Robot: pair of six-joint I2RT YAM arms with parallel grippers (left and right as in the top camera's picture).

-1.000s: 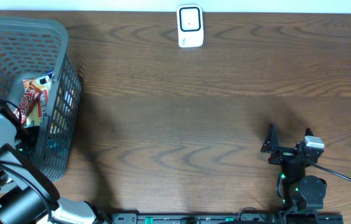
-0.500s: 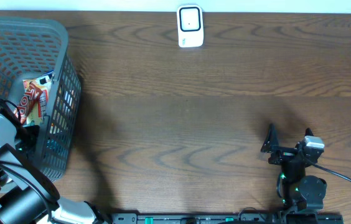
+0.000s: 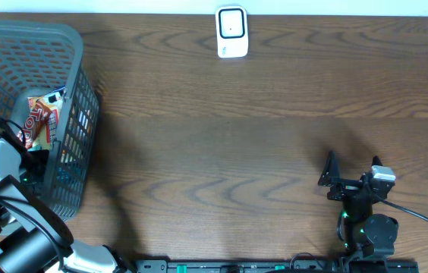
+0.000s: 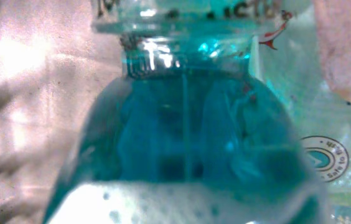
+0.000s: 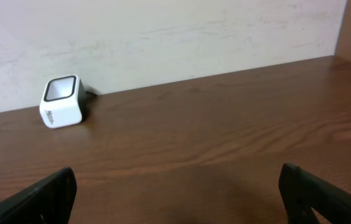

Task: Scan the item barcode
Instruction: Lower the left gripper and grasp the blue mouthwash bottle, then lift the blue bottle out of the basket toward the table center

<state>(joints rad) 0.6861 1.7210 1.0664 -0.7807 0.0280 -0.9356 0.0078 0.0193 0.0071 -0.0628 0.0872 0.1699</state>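
Left arm down in the basket, camera pressed up against the blue bottle

Bottle (image 4: 188, 143) of blue liquid fills the left wrist view, so it's inside the basket (image 3: 55, 34) at the table's left end, w/ a red snack packet (image 3: 39, 121) also in there. Left gripper (image 3: 30, 158) is sunk among the mesh and its fingers show in neither view, so can't tell if it's clamped on. Overhead matches a sec ago: arm parked, no lift. Scanner (image 3: 231, 32) sits well apart at the far edge. Right gripper (image 5: 177, 174) spread wide, empty. Pick unfinished, scan not begun
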